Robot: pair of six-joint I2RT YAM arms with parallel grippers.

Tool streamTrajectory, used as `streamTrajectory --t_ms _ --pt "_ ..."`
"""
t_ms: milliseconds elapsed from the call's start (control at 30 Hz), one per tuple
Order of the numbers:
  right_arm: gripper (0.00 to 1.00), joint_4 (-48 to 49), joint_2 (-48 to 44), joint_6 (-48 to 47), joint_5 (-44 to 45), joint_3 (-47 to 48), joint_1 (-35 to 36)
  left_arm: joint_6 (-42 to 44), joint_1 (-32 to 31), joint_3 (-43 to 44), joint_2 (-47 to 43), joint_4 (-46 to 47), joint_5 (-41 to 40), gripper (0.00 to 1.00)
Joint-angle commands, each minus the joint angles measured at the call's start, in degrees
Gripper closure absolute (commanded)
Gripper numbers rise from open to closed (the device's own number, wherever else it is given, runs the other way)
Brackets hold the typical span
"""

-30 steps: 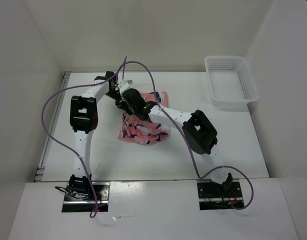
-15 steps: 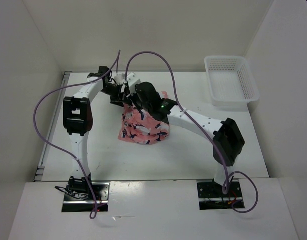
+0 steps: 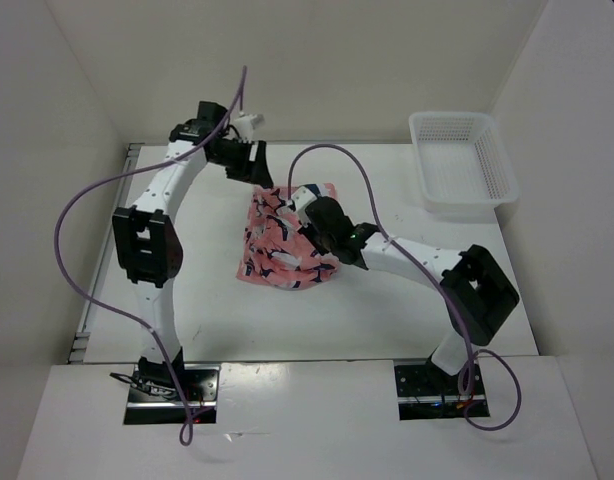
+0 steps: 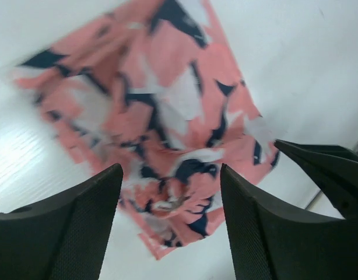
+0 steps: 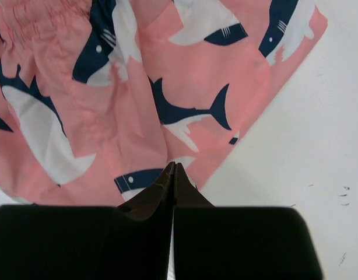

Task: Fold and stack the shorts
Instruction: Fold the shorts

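The salmon-pink shorts (image 3: pixel 277 245), printed with navy and white shapes, lie loosely folded in a rumpled heap mid-table. My left gripper (image 3: pixel 255 170) hovers just behind their back-left corner. In the left wrist view it (image 4: pixel 170 169) is open and empty, with the shorts (image 4: pixel 161 105) below. My right gripper (image 3: pixel 302 208) sits over the back-right part of the heap. In the right wrist view it (image 5: pixel 173 168) is shut, tips pressed together above the cloth (image 5: pixel 185 76) near its hem, and no fabric shows between them.
A white mesh basket (image 3: pixel 462 160) stands at the back right corner of the white table (image 3: pixel 387 310). Purple cables loop above both arms. White walls close in the left, back and right sides.
The left gripper has pulled back off the shorts toward the rear and opened. The right gripper has closed, and its elbow has swung out to the right. The shorts lie more uncovered.
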Motion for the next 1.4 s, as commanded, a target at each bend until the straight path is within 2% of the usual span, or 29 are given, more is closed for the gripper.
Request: streamTrajectory --t_ms 0,67,200,267,333,467,633,900,1033,1133,1200,1333,1367 --pt "1.0 1.26 -4.3 -0.53 -0.95 -2.78 0.36 0.36 -7.44 -2.04 1.41 -2.29 5.48 0.26" --pt "1.0 1.26 -5.87 -0.52 -0.95 -3.41 0.36 0.36 -8.94 -2.66 3.43 -2.29 3.91 0.36" --pt "1.0 2.39 -6.49 1.14 -4.71 -6.91 0.36 0.36 -8.95 -5.64 5.11 -1.68 1.19 0.47" --pt "1.0 3.01 -6.49 1.85 -9.62 -7.97 0.36 0.36 -8.95 -7.14 5.72 -1.68 -0.66 0.5" --pt "1.0 4.42 -5.7 2.9 -11.57 -8.95 0.36 0.36 -9.47 -9.6 6.25 -1.68 -5.57 0.54" --pt "0.99 7.32 -3.6 2.9 -12.2 -11.23 0.36 0.36 -8.86 -14.08 4.5 -0.98 -8.13 0.56" --pt "0.99 5.92 -1.05 1.85 -15.17 -10.09 0.36 0.36 -8.86 -15.84 3.79 -0.45 -7.53 0.56" --pt "0.99 2.32 1.42 -1.75 -18.96 -7.72 0.36 0.36 -8.86 -20.76 5.37 1.74 -8.57 0.48" --pt "0.99 1.26 1.94 -2.98 -18.97 -8.32 0.36 0.36 -8.86 -19.9 5.37 1.75 -8.58 0.44" --pt "0.99 -0.41 -0.94 -3.51 -17.92 -7.55 0.36 0.36 -8.86 -17.35 3.53 1.75 -6.3 0.33" --pt "0.95 -1.55 -2.36 -4.21 -16.25 -6.14 0.36 0.36 -8.24 -15.5 1.78 1.13 -5.6 0.27" --pt "0.95 -5.58 -5.78 -8.5 -8.96 1.49 0.36 0.36 -7.63 -11.37 -2.96 0.52 -4.37 0.08" --pt "0.95 -5.6 -7.53 -9.39 -6.86 2.3 0.36 0.36 -7.63 -11.36 -5.5 0.52 -4.36 0.08"
